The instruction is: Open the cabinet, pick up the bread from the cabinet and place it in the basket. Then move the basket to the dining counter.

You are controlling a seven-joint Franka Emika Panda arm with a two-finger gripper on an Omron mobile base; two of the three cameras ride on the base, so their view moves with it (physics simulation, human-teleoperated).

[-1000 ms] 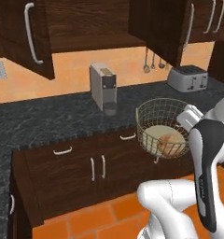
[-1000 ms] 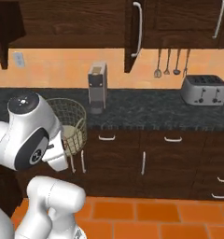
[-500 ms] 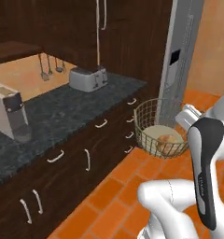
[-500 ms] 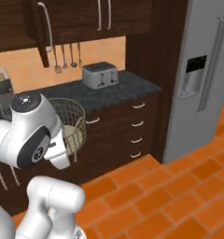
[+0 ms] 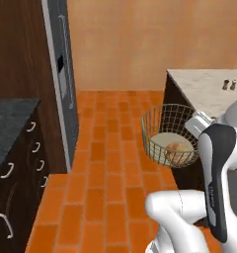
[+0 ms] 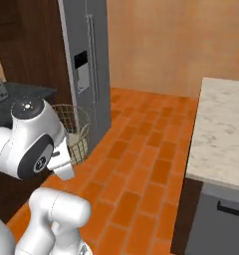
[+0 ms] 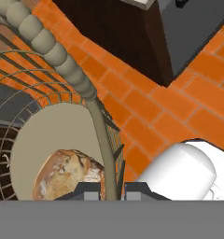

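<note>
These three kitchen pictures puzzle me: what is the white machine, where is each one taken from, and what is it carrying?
It is a white robot arm on a driving base. Two pictures come from cameras on that base, behind the arm to its left and right. The third looks along its hand, whose fingers pinch the wire wall of a round mesh basket, lifted over the orange brick floor. A small golden bread lies in the basket. Ahead on the right is the pale stone dining counter, with two small shakers on it. A tall grey fridge stands on the left.

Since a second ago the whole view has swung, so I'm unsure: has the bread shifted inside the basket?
No. The bread lies on the basket floor's near-right side, as before; the room's shift is camera motion.
</note>
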